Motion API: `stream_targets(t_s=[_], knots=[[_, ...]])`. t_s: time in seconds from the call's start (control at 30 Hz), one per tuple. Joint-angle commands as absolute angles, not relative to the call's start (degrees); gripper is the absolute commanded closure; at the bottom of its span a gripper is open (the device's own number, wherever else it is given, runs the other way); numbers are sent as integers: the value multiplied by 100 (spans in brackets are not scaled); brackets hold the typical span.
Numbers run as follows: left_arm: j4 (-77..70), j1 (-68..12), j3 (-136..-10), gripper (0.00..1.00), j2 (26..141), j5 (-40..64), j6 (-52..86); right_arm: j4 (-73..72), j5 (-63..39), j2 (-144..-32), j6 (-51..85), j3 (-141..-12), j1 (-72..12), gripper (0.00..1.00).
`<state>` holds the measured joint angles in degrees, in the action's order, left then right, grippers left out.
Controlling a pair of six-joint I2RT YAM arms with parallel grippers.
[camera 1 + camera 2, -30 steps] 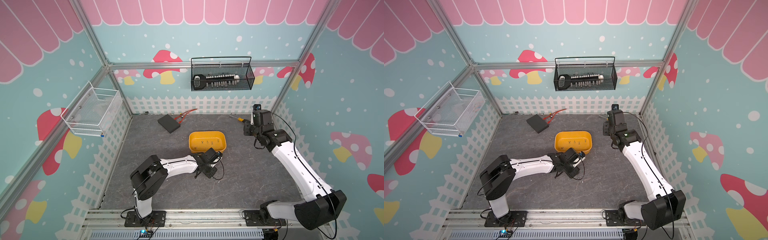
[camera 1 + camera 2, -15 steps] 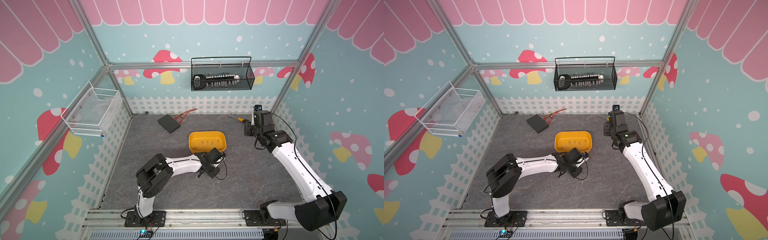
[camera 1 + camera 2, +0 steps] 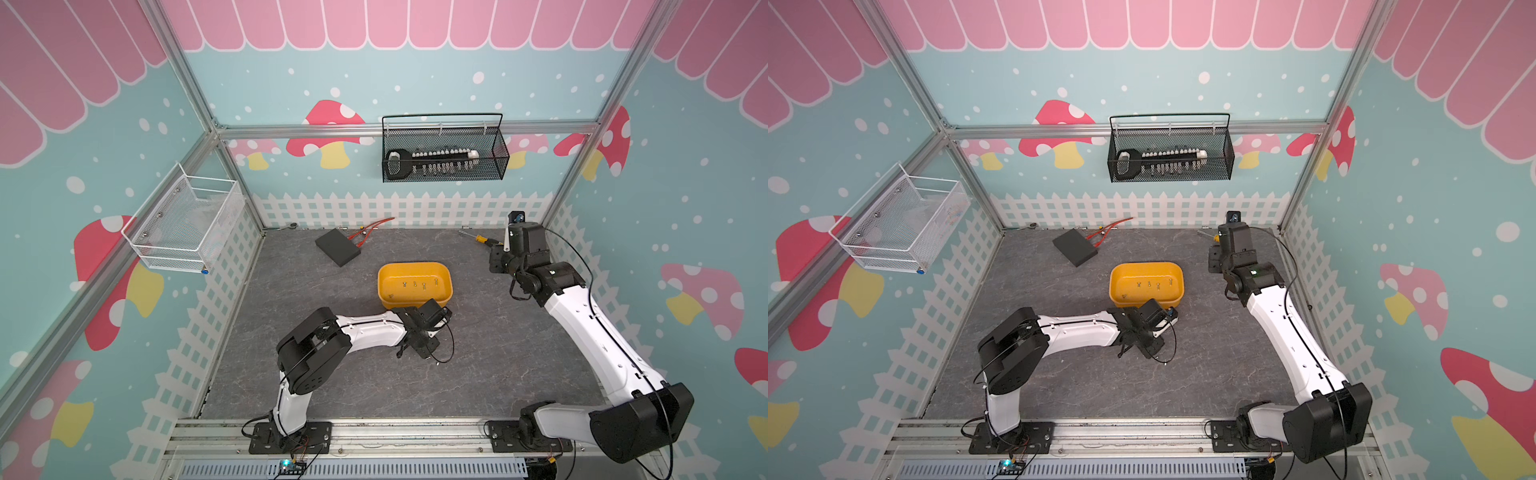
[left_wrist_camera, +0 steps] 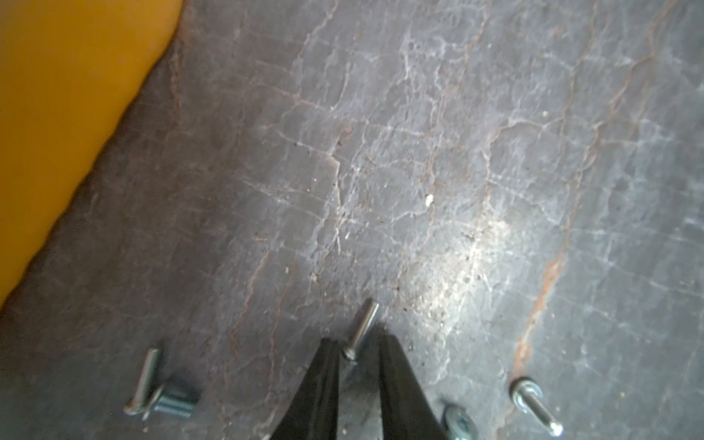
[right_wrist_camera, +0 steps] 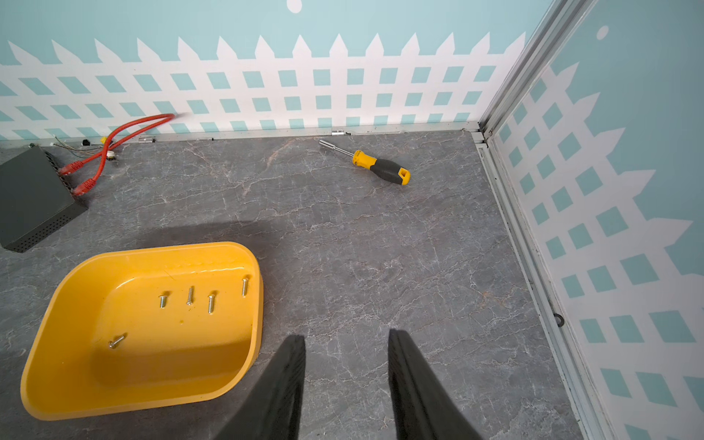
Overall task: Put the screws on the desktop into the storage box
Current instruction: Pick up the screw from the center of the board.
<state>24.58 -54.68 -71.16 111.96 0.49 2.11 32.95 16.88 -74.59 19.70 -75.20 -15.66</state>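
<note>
**Left wrist cam: pincer lined up on a screw, no grip yet**

Left wrist shows the left pincer down at the surface with its tips either side of one screw. There's a narrow gap between the tips. The screw's head sits in it, closer to one tip, with the shaft poking out ahead. It doesn't look clamped to me, so I'd call the pincer slightly spread with nothing held. Going in narrow makes sense: these things are tiny, and other loose screws lie close by, so wide tips would probably knock them around.

That screw is just outside the storage box, off the long wall facing the arm bases. Five screws already lie inside the box, per the right wrist cam.

Pose-wise, in both top views the left arm is stretched low along that same side of the box, wrist bent down. The right arm is off the box's short end with the right pincer spread and empty, presumably so it doesn't get in the way.
</note>
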Motion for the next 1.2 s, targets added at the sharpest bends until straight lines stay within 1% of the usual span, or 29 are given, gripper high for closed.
stream_targets(t_s=[0.0, 0.1, 0.27, 0.33, 0.57, 0.8, 1.0, 1.17], knots=[[2558, -5572, -7188, 81, 11373, -49, 141, 3219, 1675, -7309, 1942, -7449, -1532, 58], [2575, -5581, -7194, 85, 11382, -51, 132, 3230, 1669, -7312, 1942, -7453, -1516, 58], [2578, -5589, -7189, 97, 11305, 9, 143, 3226, 1635, -7330, 1952, -7461, -1521, 58], [2580, -5588, -7176, 99, 11238, -12, 139, 3218, 1627, -7339, 1951, -7462, -1520, 58], [2575, -5590, -7154, 100, 10860, -71, 175, 3217, 1584, -7356, 1960, -7453, -1521, 58], [2670, -5552, -7215, 100, 10338, -367, 276, 3221, 1547, -7369, 1968, -7438, -1520, 58], [2727, -5285, -7389, 100, 10025, -358, 367, 3219, 1496, -7374, 1978, -7429, -1516, 58], [2788, -4907, -7894, 100, 10122, -419, 329, 3191, 1278, -7390, 2074, -7395, -1512, 58]])
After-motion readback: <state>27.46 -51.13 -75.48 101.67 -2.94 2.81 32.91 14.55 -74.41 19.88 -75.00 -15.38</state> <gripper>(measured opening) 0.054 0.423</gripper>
